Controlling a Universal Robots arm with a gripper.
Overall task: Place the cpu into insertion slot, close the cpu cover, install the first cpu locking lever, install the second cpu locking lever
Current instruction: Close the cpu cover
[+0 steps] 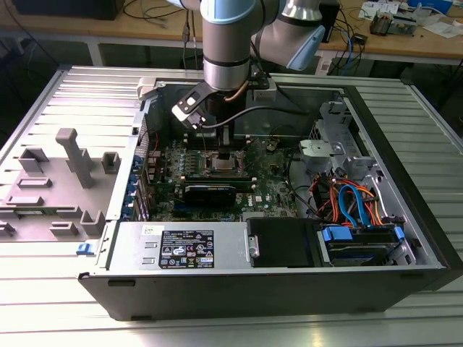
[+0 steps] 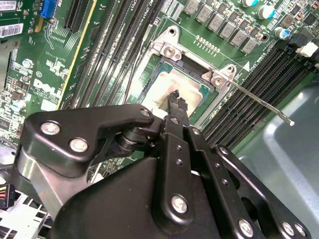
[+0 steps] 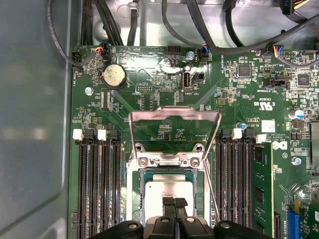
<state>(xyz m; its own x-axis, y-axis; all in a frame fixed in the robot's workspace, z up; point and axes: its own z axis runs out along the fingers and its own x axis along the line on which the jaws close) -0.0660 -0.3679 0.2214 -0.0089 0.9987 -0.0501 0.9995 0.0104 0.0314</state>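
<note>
Tool: the tool (image 3: 174,203) hangs directly above the socket, its fingertips pressed together with no gap between them and nothing held.
CPU: the cpu (image 3: 168,191) lies flat in the insertion slot (image 2: 149,79) at the middle of the motherboard (image 3: 149,94), so placing looks done.
Cover: the cpu cover (image 3: 174,124) stands swung up, hinged at the slot's edge.
Levers: one locking lever (image 2: 259,102) juts out free.
Step in hand: closing the cover, judging by this.
Need: a controlled push on the raised frame, clear of the chip.
</note>
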